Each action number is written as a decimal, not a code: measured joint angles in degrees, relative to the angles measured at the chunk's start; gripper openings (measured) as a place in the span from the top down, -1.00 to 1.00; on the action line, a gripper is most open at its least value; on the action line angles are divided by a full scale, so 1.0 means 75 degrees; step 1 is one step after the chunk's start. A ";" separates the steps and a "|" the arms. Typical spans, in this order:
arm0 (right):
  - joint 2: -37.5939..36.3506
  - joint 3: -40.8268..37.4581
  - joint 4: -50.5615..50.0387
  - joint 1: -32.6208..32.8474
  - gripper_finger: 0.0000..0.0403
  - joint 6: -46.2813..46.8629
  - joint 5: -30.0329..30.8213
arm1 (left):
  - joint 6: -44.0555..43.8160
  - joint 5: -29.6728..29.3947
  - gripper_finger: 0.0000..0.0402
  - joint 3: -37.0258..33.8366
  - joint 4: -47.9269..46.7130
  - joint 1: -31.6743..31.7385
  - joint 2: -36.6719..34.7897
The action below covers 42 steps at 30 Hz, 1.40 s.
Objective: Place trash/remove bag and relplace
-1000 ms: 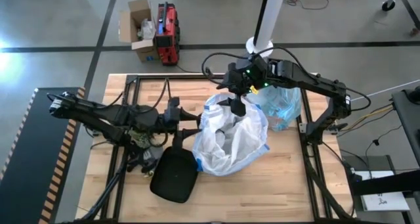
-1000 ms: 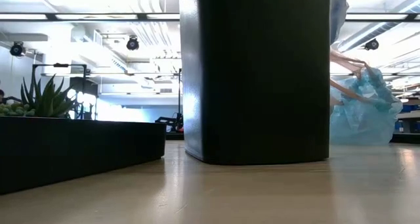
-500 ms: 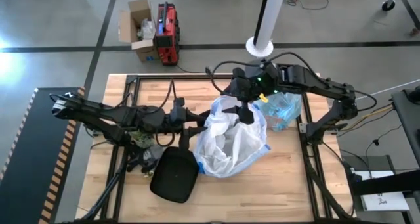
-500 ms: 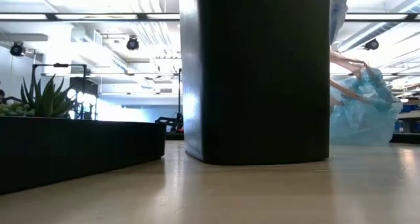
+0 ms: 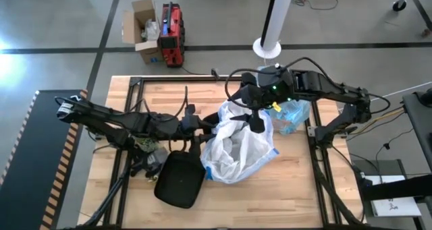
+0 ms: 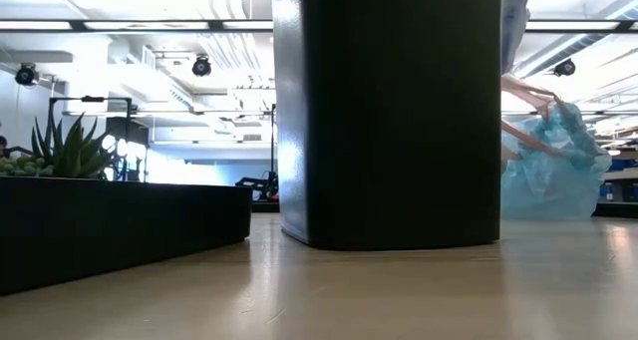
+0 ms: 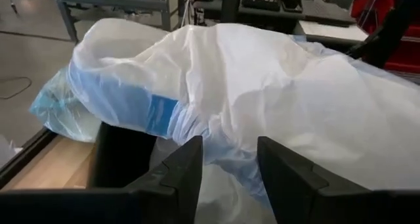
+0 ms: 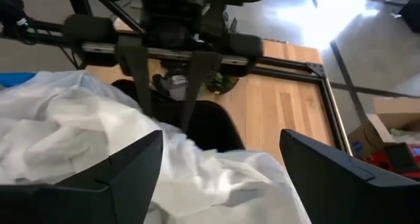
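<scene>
A white translucent plastic bag (image 5: 239,149) with a blue-edged rim hangs over the top of the black bin at mid-table. The bin stands upright on the tabletop and fills the low view (image 6: 389,111). My left gripper (image 5: 201,127) reaches in from the table's left, and its fingers straddle the white bag's bunched rim (image 7: 223,148). My right gripper (image 5: 258,121) hovers open over the white bag's far side (image 8: 65,138). The light-blue bag (image 5: 291,114) sits crumpled on the table at the far right (image 6: 553,170). The trash is hidden. My left gripper has the white bag's bunched, blue-edged rim (image 7: 226,142) between its two fingers (image 7: 187,171). The fingers come nearly level from the table's left. I cannot tell whether they touch the plastic. The bag rests on the bin's top, clear of the table.
A black planter with green plants (image 6: 60,156) stands near the table's left (image 5: 145,144). Black frame rails (image 5: 317,149) run along the tabletop's sides. A white pole base (image 5: 266,48) stands just beyond the far edge.
My left gripper has gone toward the table's right, up to the white bag's rim. My right gripper has gone toward the table's right edge and risen a little. The white bag has drawn in narrower and shifted slightly right.
</scene>
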 joint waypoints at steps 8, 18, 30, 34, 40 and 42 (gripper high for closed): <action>-0.0098 0.0001 -0.0230 0.0315 -0.49 0.0103 0.0377 | -0.0692 0.0002 0.25 0.0161 -0.0339 0.0001 -0.0811; 0.0071 0.0003 -0.0220 0.0527 -0.41 0.0312 0.0390 | -0.0567 0.0703 -0.04 0.0175 -0.1643 0.1014 -0.1051; 0.0561 -0.0032 -0.0696 0.1378 -0.31 0.1057 0.2329 | 0.3228 0.3064 0.01 0.0139 -0.1885 0.2644 -0.1472; 0.0623 -0.0032 -0.0785 0.1378 -0.32 0.1390 0.2711 | 0.4142 0.4978 0.09 0.0019 -0.1963 0.3471 -0.1521; 0.0658 -0.0032 -0.0525 0.1378 -0.38 0.1321 0.2954 | 0.4407 0.5250 0.21 -0.0135 -0.1452 0.3978 -0.1305; 0.0736 -0.0029 -0.0250 0.1382 -0.39 0.1058 0.2956 | 0.4391 0.5385 0.24 -0.0139 -0.1255 0.3960 -0.1202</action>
